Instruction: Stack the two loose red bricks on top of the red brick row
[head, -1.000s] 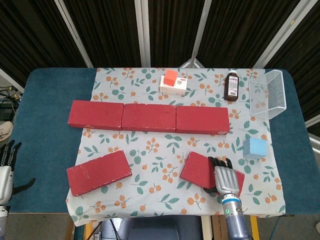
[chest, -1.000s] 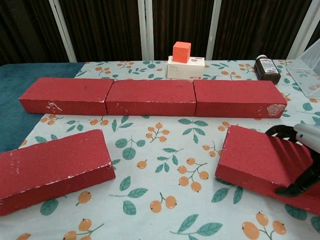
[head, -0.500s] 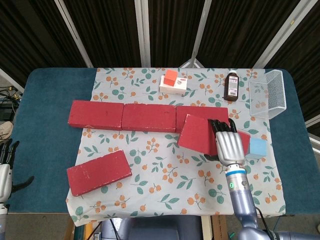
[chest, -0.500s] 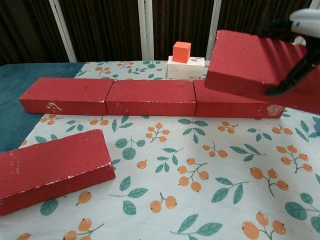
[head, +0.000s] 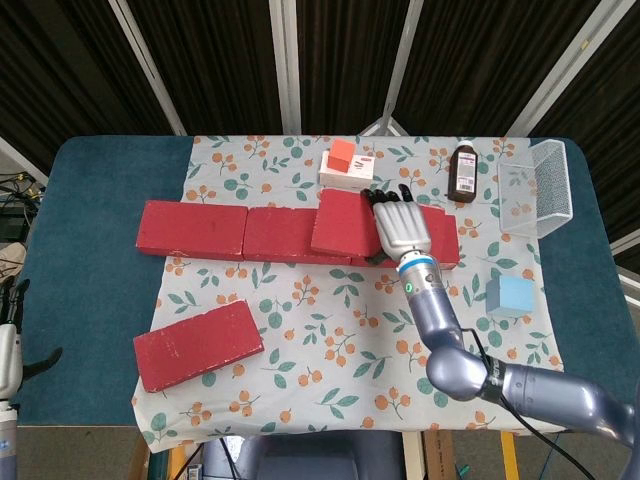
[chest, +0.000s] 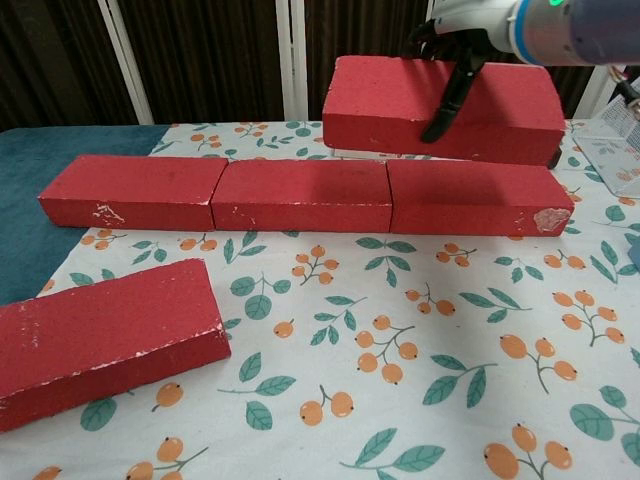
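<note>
Your right hand (chest: 455, 45) grips one loose brick (chest: 400, 105) from above, held in the air over the brick row (chest: 300, 195) at centre frame, not yet set down; the second brick (chest: 100, 335) lies untouched at lower left; left hand (head: 8, 345) unclear

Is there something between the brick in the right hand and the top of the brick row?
Nothing visible. The right hand holds the red brick in the air above the brick row, whose top is bare.

A row of three red bricks (head: 296, 234) lies end to end mid-table. One loose red brick (chest: 440, 108) is held above its 3 o'clock end; the other loose brick (head: 198, 345) lies flat at 7 o'clock.
</note>
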